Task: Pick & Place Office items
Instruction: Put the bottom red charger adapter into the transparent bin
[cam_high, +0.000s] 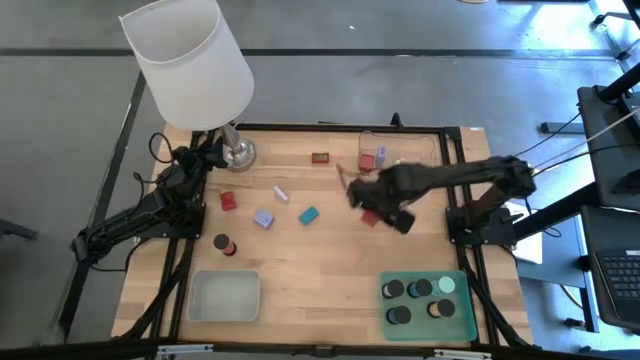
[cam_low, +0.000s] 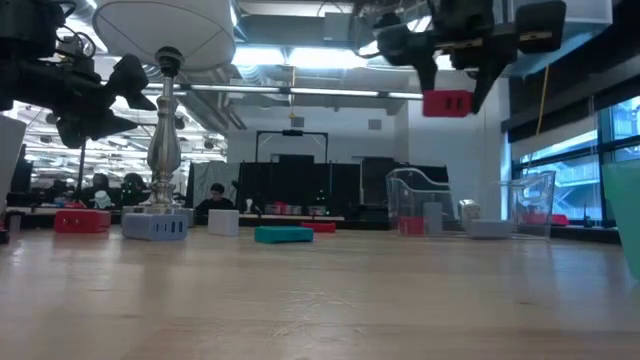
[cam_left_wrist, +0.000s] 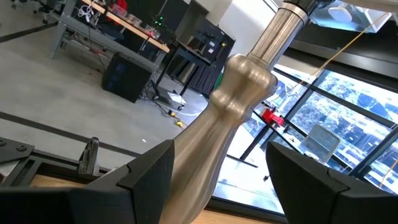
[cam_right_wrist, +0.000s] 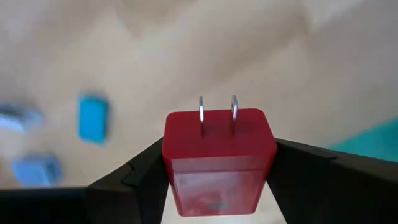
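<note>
— While the right gripper (cam_right_wrist: 217, 180) hung above mid-table, right of centre in the high view, what did it carry?

— I had it clamped on a red plug adapter (cam_right_wrist: 217, 158), two metal prongs showing, lifted clear of the wood. I judged this the carry step.

— And the left gripper (cam_left_wrist: 217, 180)?

— It waited at the left, fingers spread wide either side of the lamp stem (cam_left_wrist: 239, 118), holding nothing.

— Next?

— Probably swing toward the clear bin at upper right, then lower and release. The teal block (cam_high: 308, 215) and lilac block (cam_high: 263, 219) lay unpicked.
</note>
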